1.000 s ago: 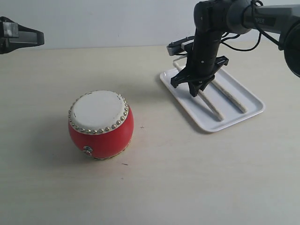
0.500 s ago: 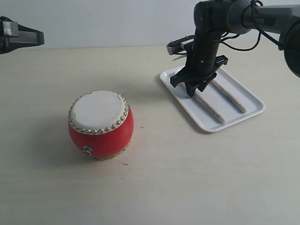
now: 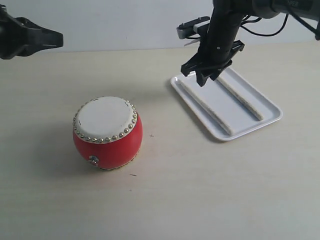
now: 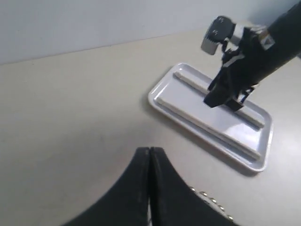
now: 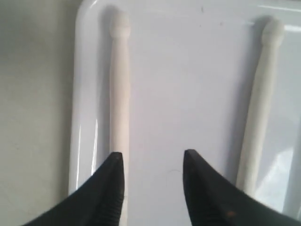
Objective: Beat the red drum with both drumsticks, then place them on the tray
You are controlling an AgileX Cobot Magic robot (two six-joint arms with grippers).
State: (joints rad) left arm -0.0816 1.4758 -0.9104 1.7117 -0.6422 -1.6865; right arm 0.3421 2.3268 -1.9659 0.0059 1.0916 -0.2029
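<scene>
Exterior view, with the two wrist views. The right gripper (image 3: 206,79) hangs over the 11 o'clock end of the tray (image 3: 226,103). Its jaws stand moderately apart and hold nothing. In the right wrist view, bare white tray (image 5: 188,70) shows between the fingertips of this gripper (image 5: 153,160).

Both sticks lie flat in the tray, parallel and apart, running along its long axis from about 11 o'clock to 5 o'clock. The drum-side drumstick (image 3: 207,110) passes beneath one fingertip (image 5: 115,162) in the right wrist view (image 5: 119,84). The outer drumstick (image 3: 243,101) lies just outside the other fingertip (image 5: 263,94). Neither stick is touched by the jaws.

The red drum (image 3: 107,132) stands upright on its base, skin upward, at 8 o'clock from the tray and well apart from it. A few of its brass studs (image 4: 211,201) appear at the edge of the left wrist view.

The left gripper (image 3: 59,39) is at the 10 o'clock edge of the exterior view, well apart from the drum. Its jaws are pressed together on nothing (image 4: 149,153).

The table (image 3: 200,190) is a pale beige, matt surface with a few small dark specks. A plain pale grey wall (image 3: 125,22) closes the scene at 12 o'clock.
</scene>
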